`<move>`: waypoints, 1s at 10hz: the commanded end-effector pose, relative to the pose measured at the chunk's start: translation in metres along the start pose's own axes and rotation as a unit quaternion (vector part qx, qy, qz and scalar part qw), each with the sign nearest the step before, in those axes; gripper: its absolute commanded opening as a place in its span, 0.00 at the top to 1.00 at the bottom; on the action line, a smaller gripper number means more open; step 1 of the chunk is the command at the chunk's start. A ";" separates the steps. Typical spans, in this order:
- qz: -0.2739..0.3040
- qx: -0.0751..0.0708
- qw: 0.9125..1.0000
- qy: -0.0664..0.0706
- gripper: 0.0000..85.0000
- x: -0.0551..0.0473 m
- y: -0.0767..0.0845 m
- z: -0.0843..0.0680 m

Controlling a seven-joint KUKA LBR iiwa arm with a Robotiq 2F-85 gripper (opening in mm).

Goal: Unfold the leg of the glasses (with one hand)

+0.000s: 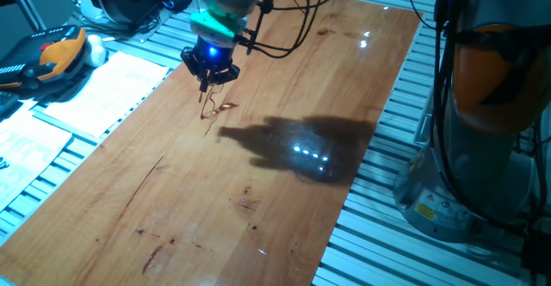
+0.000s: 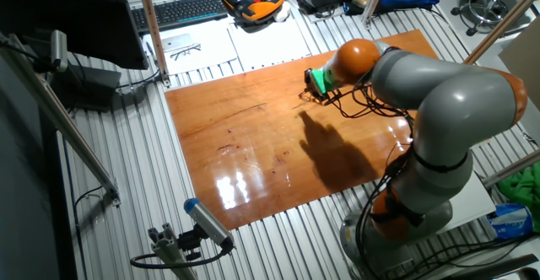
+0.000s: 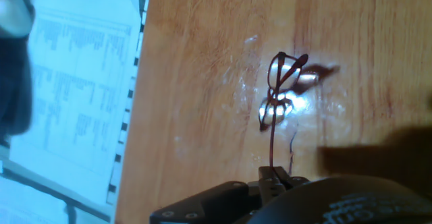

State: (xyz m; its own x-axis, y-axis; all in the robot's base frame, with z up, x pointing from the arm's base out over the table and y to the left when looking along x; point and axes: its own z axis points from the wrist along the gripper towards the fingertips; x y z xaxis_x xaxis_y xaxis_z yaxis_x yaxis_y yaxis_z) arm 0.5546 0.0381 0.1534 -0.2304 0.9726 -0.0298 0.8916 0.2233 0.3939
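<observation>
- The printed sheets [image 1: 103, 92] lie at the left, off the board's edge and clear of the work.
- The glasses hang over the wooden board [image 1: 258, 183] near the middle of its left edge, lenses down toward the wood and one thin leg running back to the hand.
- The hand [image 1: 209, 72] hangs just above them; in the hand view its fingertips [image 3: 273, 178] look pressed together on the end of that leg, a light pinch on the wire.
- To do this step well — I judge — swing the leg out in an arc about its hinge; pulling straight would drag the frame.
- Lower the lenses onto the board so friction holds them — too much lift and the whole pair comes along.
- The arm's shadow [image 1: 297, 144] lies to the right.
</observation>
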 end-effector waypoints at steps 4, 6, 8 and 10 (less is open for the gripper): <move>-0.004 0.013 1.000 0.009 1.00 -0.002 -0.001 -0.003; -0.002 0.000 1.000 0.007 1.00 -0.003 -0.002 -0.006; -0.001 0.014 1.000 -0.006 1.00 -0.001 0.001 -0.004; -0.001 0.028 1.000 -0.006 1.00 -0.001 0.003 -0.001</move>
State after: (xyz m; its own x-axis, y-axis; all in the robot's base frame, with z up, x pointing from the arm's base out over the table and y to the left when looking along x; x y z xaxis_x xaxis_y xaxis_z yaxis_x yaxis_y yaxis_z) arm 0.5568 0.0374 0.1555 -0.2282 0.9728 -0.0402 0.9118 0.2280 0.3415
